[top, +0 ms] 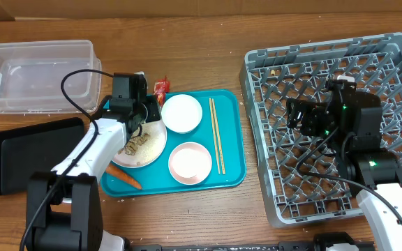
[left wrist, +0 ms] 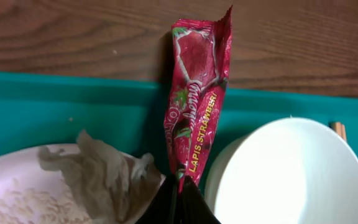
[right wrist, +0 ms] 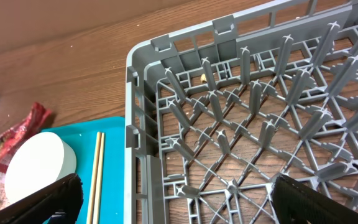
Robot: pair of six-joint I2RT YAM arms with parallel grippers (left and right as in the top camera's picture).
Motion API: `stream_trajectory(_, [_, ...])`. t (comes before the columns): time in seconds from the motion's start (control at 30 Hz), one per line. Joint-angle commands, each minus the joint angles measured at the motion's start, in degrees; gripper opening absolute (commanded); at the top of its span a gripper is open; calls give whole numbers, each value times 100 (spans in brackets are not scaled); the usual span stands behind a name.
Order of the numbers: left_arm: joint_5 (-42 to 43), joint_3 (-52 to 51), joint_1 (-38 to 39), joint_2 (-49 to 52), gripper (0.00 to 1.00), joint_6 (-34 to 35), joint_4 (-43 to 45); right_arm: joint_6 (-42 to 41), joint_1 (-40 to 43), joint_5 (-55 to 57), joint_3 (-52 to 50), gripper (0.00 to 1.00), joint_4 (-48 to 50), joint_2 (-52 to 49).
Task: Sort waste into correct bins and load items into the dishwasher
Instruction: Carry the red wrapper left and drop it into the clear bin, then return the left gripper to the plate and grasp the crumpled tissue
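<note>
Your left gripper [left wrist: 179, 200] is pinched tight on the lower tip of the red strawberry wrapper [left wrist: 196, 106]. The wrapper lies across the far rim of the teal tray [left wrist: 61, 106], between the plate [left wrist: 5, 186] and a white bowl [left wrist: 291, 174]. With only the tip held, lift straight and slowly so the film doesn't slip. Clear the crumpled wrapper [left wrist: 104, 174] just beside it before you swing left to the bins. The clear tub [top: 40, 70] and the black tray [top: 33, 157] both look empty from above. The plate holds rice bits [left wrist: 11, 208] and that crumpled wrapper. The teal tray also carries a second bowl [top: 190, 162], the chopsticks [top: 216, 136] and, at its near left corner, the carrot [top: 123, 178]. No dishes sit in the grey dish rack [top: 396, 77]; your right gripper [top: 297, 115] hangs over it, jaws spread wide and holding nothing.
</note>
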State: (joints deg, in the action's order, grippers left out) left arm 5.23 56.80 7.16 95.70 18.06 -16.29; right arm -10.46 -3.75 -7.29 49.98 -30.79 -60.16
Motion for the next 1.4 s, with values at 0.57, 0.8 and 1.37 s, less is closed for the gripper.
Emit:
stream_trajectory(0.57, [-1021,2142,-1853,-223,4,149,-1071,-2,20,-31,184,100,24,28])
stream_trajectory(0.8, [-1034,2138,-2312,212,4,146,-1049,-4,20,-31,184,100,31,28])
stream_trajectory(1.37, [1003,2214,-1491,63,65,118,-2632,-4,20,-28,184,100,70,28])
